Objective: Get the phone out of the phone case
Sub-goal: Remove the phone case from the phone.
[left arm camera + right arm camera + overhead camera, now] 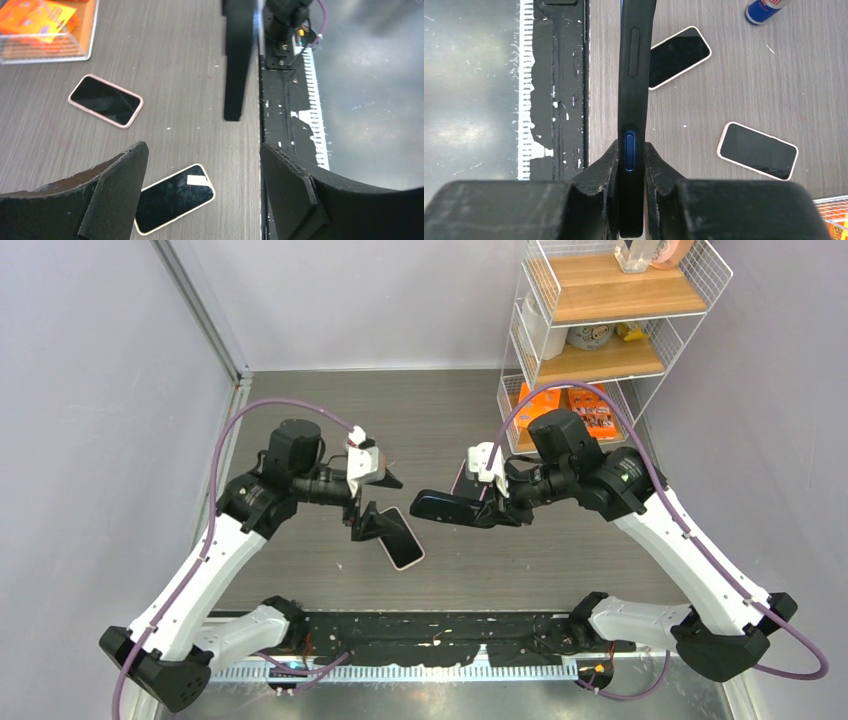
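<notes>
The left end effector [362,523] is held wide open, and nothing is gripped between its two fingers [125,172]. It is hung high above the phone [402,540], which is laid flat on the gray worktop [440,420] with its dark screen up. A pale edge is seen all round the phone [175,196]. In the left wrist view one corner of it is hidden behind a finger, but the finger does not touch it.

The right end effector [490,508] is closed tight on the black phone case [445,506]. The phone case [633,75] is seen from its thin side in the right wrist view, and it is pinched near one end by both fingers [599,170]. It is held up in the air, apart from the phone [679,55]. What is inside the phone case cannot be seen.

A second phone [106,100] with a pink rim is laid on the worktop, well apart from the first one. A blue can [764,7] is seen at the top edge of the right wrist view. A wire rack [600,330] with wooden shelves is stood at the far right, and orange boxes [570,410] are kept on its lowest shelf.
</notes>
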### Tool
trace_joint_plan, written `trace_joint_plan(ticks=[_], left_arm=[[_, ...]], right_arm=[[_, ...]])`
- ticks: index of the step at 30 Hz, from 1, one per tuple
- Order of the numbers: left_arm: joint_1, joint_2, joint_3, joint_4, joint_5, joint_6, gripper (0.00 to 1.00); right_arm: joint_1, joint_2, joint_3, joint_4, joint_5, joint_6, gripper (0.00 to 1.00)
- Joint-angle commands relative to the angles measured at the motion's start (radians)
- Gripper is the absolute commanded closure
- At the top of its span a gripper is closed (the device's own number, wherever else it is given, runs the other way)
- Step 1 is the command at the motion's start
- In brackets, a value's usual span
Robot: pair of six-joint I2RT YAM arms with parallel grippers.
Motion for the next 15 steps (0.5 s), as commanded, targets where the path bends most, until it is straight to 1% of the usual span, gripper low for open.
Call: trace_joint_plan(ticks=[1, 7, 12, 15], left_arm=[[-0.076, -0.032, -0.018, 0.052, 0.033, 0.025, 0.16], [-0.122, -0.027, -0.025, 0.108, 0.028, -0.03, 0.32], [-0.138, -0.016, -0.012, 0.124, 0.03, -0.059, 0.38], [-0.144, -0.009, -0.005, 0.151, 0.032, -0.099, 0.4]], right_arm=[[-0.02, -0.027, 0.055, 0.033, -0.112, 0.02, 0.95], [-0.048, -0.011, 0.071, 0.023, -0.183, 0.037, 0.95], [-0.058, -0.003, 0.064, 0.016, -0.206, 0.038, 0.95], [-0.063, -0.002, 0.056, 0.019, -0.211, 0.039, 0.95]])
